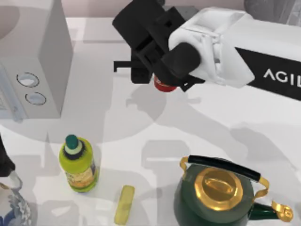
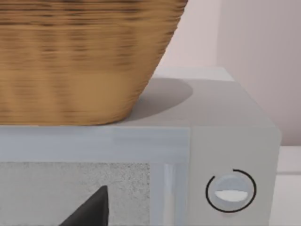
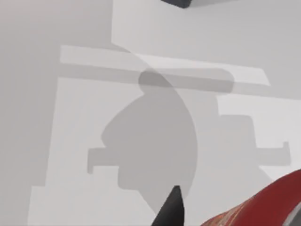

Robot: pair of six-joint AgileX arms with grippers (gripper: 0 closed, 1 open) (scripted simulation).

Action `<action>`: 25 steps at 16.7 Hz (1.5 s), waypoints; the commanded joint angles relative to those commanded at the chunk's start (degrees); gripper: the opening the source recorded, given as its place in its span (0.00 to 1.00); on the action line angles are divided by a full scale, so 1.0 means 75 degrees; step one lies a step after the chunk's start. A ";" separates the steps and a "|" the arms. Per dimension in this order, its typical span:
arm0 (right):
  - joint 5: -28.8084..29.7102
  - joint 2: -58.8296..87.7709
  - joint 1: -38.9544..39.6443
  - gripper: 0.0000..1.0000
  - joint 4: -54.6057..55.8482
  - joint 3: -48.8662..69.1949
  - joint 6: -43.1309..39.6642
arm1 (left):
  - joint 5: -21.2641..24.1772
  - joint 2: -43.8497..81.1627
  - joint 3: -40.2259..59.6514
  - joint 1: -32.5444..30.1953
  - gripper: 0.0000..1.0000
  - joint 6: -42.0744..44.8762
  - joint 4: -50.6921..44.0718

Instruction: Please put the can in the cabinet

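Top view: right claw [image 1: 157,75] over the can [image 1: 164,85], far desk [image 1: 141,141].
The can seems gripped and lifted; it should be kept upright and level when carried to the cabinet.

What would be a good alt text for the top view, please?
From above, the right gripper covers the red can at the table's far middle. Nearer stand a yellow-green bottle and a green kettle; a white box sits left.

Simulated kitchen tabletop: kettle [image 1: 218,195], microwave [image 1: 33,61].
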 joint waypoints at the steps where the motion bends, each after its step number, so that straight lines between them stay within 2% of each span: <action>1: 0.0000 0.0000 0.0000 0.00 0.0000 0.0000 0.0000 | 0.0000 0.0000 0.0000 0.0000 1.00 0.0000 0.0000; 7: -0.0169 -0.0449 -0.0081 0.00 0.0193 -0.0387 -0.0258 | 0.0000 0.0000 0.0000 0.0000 1.00 0.0000 0.0000; 12: -0.0979 -0.2771 -0.0740 0.00 0.1137 -0.2161 -0.1302 | 0.0000 0.0000 0.0000 0.0000 1.00 0.0000 0.0000; 16: -0.1917 -0.5726 -0.1734 0.00 0.2270 -0.4174 -0.2341 | 0.0000 0.0000 0.0000 0.0000 1.00 0.0000 0.0000; 25: -0.3816 -1.2883 -0.4951 0.00 0.4546 -1.0509 -0.4537 | 0.0000 0.0000 0.0000 0.0000 1.00 0.0000 0.0000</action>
